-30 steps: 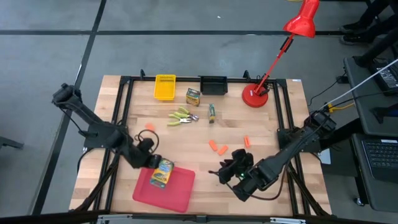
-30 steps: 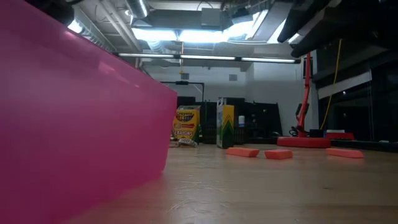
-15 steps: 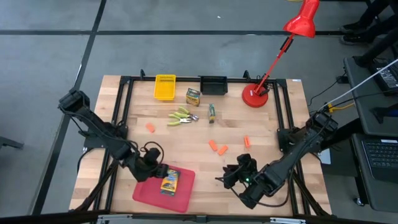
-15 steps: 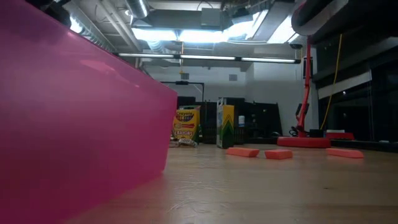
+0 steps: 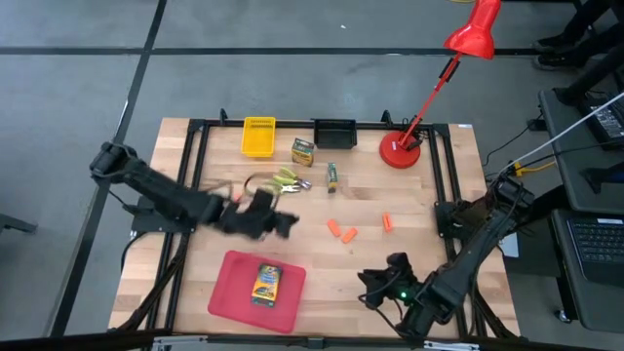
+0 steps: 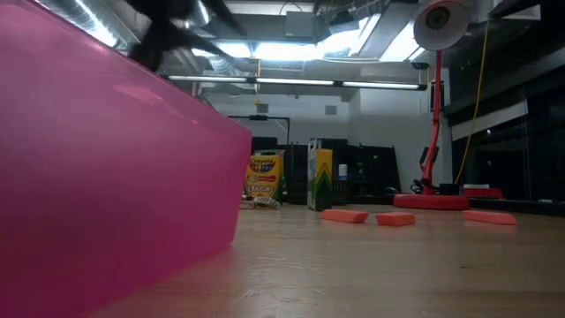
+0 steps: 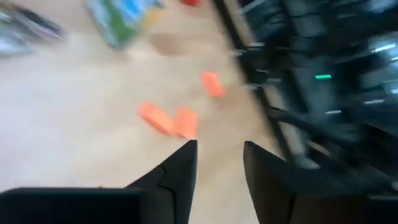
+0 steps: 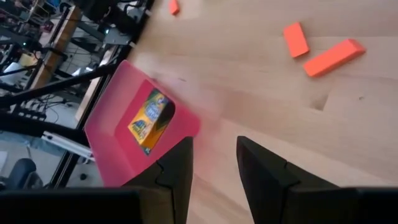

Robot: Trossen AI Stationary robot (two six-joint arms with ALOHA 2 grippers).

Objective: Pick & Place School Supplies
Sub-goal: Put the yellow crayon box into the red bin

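Lying flat inside the red tray (image 5: 234, 292) near the front of the surface (image 5: 322, 268) is one crayon box (image 5: 265, 282), clear of both arms. The left gripper (image 5: 283, 222) hangs above the middle of the surface, beside the yellow-green pliers (image 5: 284, 181); its fingers (image 7: 179, 171) stand parted with nothing between them. The right gripper (image 5: 375, 286) hangs over the front right of the surface, its fingers (image 8: 180, 163) likewise apart and empty, facing the tray. A second crayon box (image 5: 302, 151) stands upright near the back, just beside a yellow basket (image 5: 258, 136) and a black bin (image 5: 334, 131). A third, slimmer box (image 5: 331, 175) is close to the pliers. Two orange pieces (image 5: 340, 231) lie together at mid-surface, with another (image 5: 387, 222) well to their right. A red desk lamp (image 5: 401, 151) occupies the back right corner.
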